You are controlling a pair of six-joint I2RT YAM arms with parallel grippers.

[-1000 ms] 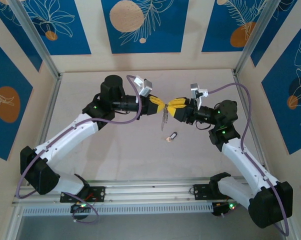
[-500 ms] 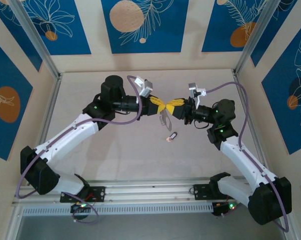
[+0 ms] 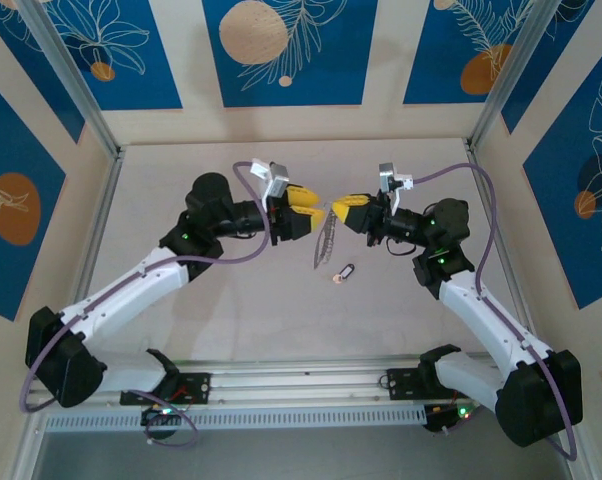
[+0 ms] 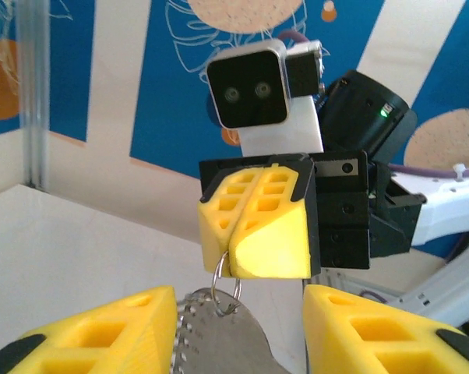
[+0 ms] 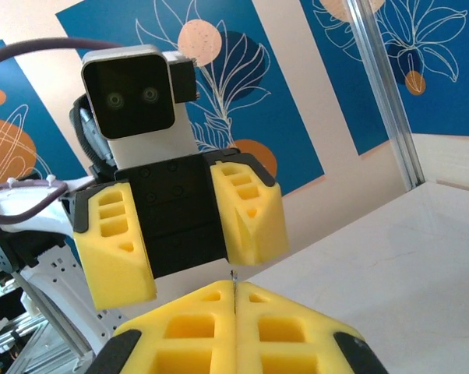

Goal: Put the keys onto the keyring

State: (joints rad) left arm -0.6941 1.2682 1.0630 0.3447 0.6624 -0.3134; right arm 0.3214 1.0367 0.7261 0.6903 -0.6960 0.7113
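Keyring (image 3: 324, 243) hangs — right gripper (image 3: 334, 211) pinching

top external: high above and behind my bases (image 3: 301, 385), looking down on the table.
left wrist: close, facing my right gripper (image 4: 238, 251).
right wrist: close, facing my left gripper (image 5: 184, 240).
shared: both grippers.

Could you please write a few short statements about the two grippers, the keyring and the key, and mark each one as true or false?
1. The right gripper is shut on the keyring. True.
2. The left gripper is clamped shut. False: its jaws stand open.
3. The key lies on the table, and no gripper holds it. True.
4. The key is already threaded on the keyring. False: it lies apart from the keyring, on the table.
5. The keyring lies flat on the table. False: it hangs down from the right gripper.
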